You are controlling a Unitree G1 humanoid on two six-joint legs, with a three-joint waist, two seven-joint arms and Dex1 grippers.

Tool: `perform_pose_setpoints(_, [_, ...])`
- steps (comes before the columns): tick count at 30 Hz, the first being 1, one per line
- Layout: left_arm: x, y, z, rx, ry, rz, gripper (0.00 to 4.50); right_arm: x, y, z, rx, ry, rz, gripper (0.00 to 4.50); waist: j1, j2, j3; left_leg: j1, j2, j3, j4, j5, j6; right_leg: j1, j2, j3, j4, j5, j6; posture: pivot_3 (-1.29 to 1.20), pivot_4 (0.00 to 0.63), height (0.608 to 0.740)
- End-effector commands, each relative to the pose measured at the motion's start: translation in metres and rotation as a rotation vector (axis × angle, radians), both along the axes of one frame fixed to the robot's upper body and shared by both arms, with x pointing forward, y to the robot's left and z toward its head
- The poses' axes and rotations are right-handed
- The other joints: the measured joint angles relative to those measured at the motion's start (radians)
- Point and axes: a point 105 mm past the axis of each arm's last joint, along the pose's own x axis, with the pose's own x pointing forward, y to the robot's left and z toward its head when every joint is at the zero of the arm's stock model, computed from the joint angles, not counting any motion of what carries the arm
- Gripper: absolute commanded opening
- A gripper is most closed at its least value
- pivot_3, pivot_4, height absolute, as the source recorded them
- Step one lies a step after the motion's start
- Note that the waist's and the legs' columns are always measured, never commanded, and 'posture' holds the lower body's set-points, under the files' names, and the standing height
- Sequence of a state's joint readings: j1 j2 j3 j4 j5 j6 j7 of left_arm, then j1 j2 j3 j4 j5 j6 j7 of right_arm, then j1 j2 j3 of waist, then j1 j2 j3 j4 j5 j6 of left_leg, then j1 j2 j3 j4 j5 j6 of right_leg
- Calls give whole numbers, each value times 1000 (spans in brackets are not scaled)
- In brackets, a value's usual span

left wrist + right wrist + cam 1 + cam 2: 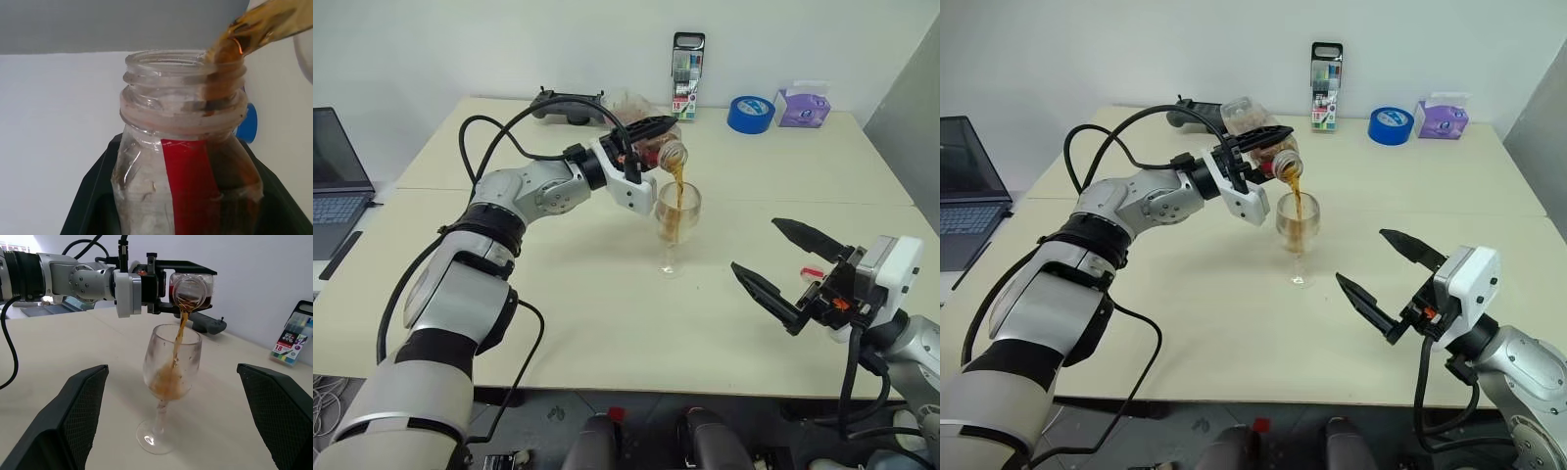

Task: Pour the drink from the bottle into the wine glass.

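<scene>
My left gripper is shut on the bottle, which lies tipped with its open mouth just above the rim of the wine glass. A thin stream of the drink falls from the mouth into the bowl, where brown liquid is collecting. In the left wrist view the bottle's neck and red label sit between the black fingers. The glass stands upright on the table near its middle. My right gripper hovers open to the right of the glass, pointing at it and holding nothing.
At the table's far edge stand a marker case, a blue tape roll, a purple tissue pack and a black controller. A laptop sits off to the left.
</scene>
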State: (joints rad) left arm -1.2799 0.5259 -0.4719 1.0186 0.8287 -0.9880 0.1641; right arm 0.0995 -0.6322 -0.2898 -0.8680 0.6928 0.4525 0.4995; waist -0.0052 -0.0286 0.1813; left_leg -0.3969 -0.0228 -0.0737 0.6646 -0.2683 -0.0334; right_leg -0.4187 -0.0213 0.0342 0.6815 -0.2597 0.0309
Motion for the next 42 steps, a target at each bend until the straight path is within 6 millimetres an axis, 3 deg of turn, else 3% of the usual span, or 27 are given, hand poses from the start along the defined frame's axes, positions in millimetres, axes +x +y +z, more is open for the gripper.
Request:
perform_pose_setpoints(1, [-3, 0, 26, -27, -72, -7, 1956, -1, 3, 4, -3, -25, 11, 4500, 0, 0, 0, 0, 0, 0, 0, 0, 0, 0, 0, 0, 0, 0, 0, 0, 150, 740])
perform_pose_setpoints(9, [-2, 3, 34, -30, -96, 8, 1943, 1, 4, 3, 10, -13, 22, 4500, 0, 0, 0, 0, 0, 0, 0, 0, 0, 0, 0, 0, 0, 0, 0, 0, 150, 740])
perform_pose_setpoints(42, [-1, 6, 34, -20, -119, 20, 1940, 7, 1, -1, 20, 14, 12, 4500, 0, 0, 0, 0, 0, 0, 1, 0, 0, 0, 0, 0, 1, 0, 0, 0, 150, 740])
